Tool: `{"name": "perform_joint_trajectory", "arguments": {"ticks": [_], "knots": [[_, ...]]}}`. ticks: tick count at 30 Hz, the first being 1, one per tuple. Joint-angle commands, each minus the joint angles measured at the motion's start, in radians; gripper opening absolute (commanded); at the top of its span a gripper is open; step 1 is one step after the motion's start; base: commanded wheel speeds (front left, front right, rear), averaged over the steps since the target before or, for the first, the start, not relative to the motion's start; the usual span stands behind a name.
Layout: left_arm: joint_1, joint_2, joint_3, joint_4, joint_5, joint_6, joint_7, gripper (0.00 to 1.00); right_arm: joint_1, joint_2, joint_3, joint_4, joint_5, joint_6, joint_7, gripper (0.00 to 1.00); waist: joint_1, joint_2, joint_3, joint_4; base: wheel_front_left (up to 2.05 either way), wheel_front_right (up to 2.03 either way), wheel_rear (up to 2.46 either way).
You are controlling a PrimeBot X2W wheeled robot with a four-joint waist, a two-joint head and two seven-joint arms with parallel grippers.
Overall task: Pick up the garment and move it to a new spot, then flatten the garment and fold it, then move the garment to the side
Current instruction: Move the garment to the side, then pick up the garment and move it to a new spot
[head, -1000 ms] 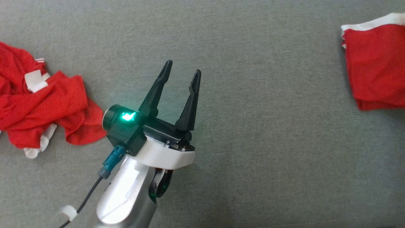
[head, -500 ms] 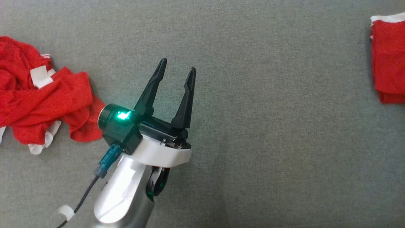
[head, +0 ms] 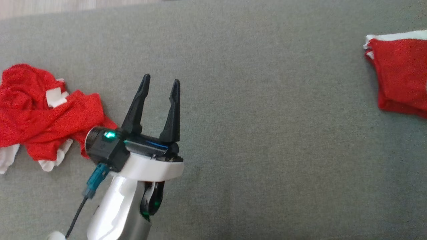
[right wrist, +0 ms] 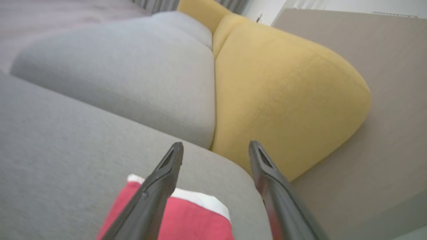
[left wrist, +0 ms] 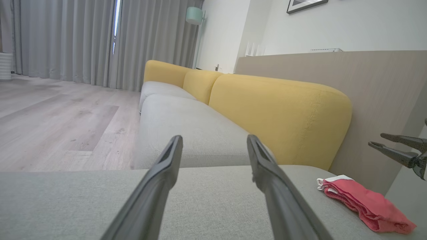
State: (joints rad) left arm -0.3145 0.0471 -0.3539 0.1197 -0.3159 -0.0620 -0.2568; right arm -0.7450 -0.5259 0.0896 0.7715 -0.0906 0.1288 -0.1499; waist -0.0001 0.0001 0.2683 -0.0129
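Observation:
A crumpled red garment with white trim (head: pixel 43 113) lies on the grey cushion (head: pixel 253 140) at the left. My left gripper (head: pixel 161 78) hovers open just right of it, its wrist overlapping the heap's right edge, nothing between the fingers. In the left wrist view the same gripper (left wrist: pixel 214 138) points along the cushion. A second red garment with a white edge (head: pixel 400 73) lies neatly folded at the far right, also the folded garment (left wrist: pixel 363 205). My right gripper (right wrist: pixel 216 144) stands open above that folded garment (right wrist: pixel 186 220); the right gripper (left wrist: pixel 397 146) also shows at the left wrist view's right edge.
Yellow back cushions (left wrist: pixel 277 113) line the seat beside a wood-panel wall (left wrist: pixel 373 83). More grey seat cushions (left wrist: pixel 186 123) run on beyond a gap. Wooden floor (left wrist: pixel 60 123) lies past the cushion's edge, and a strip of floor (head: pixel 50 8) shows in the head view.
The head camera has shifted, so the whole scene sits lower. My left gripper has moved left, closer to the crumpled garment, still open. Neither garment has changed shape.

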Motion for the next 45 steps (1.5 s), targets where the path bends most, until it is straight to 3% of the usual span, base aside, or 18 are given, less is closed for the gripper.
{"name": "perform_joint_trajectory", "arguments": {"ticks": [1,6,13,16,19,30,45], "knots": [[0.004,0.003,0.051,-0.043,0.017,-0.003,-0.005,1.0,0.025,0.026,-0.011,-0.083,0.025,0.002,-0.02,1.0,0.0001,-0.0001,-0.052,-0.009,0.0,0.0,0.0],[0.046,0.003,0.086,-0.056,0.011,-0.002,-0.005,1.0,0.07,0.111,-0.035,-0.22,0.073,0.002,-0.021,1.0,0.0001,-0.0001,-0.101,-0.012,0.0,0.0,0.0],[0.112,0.003,0.123,-0.073,-0.006,-0.005,-0.005,1.0,0.2,0.318,-0.11,-0.477,0.13,0.002,0.02,1.0,0.0001,-0.0001,-0.153,-0.012,0.0,0.0,0.0],[0.132,0.003,0.139,-0.072,-0.008,-0.006,-0.005,1.0,0.285,0.411,-0.115,-0.541,0.14,0.002,0.02,1.0,0.0001,-0.0001,-0.167,-0.011,0.0,0.0,0.0],[0.147,0.003,0.147,-0.072,-0.008,-0.01,-0.005,1.0,0.372,0.454,-0.101,-0.573,0.162,0.002,-0.014,1.0,0.0001,-0.0001,-0.175,-0.01,0.0,0.0,0.0],[0.212,0.003,0.155,-0.031,-0.019,-0.022,-0.005,1.0,0.607,0.475,-0.058,-0.519,0.216,0.002,-0.11,1.0,0.0001,-0.0001,-0.199,-0.009,0.0,0.0,0.0],[0.25,0.003,0.161,-0.038,-0.013,-0.016,-0.005,1.0,0.645,0.476,-0.035,-0.566,0.226,0.002,-0.112,1.0,0.0001,-0.0001,-0.211,-0.014,0.0,0.0,0.0]]}}
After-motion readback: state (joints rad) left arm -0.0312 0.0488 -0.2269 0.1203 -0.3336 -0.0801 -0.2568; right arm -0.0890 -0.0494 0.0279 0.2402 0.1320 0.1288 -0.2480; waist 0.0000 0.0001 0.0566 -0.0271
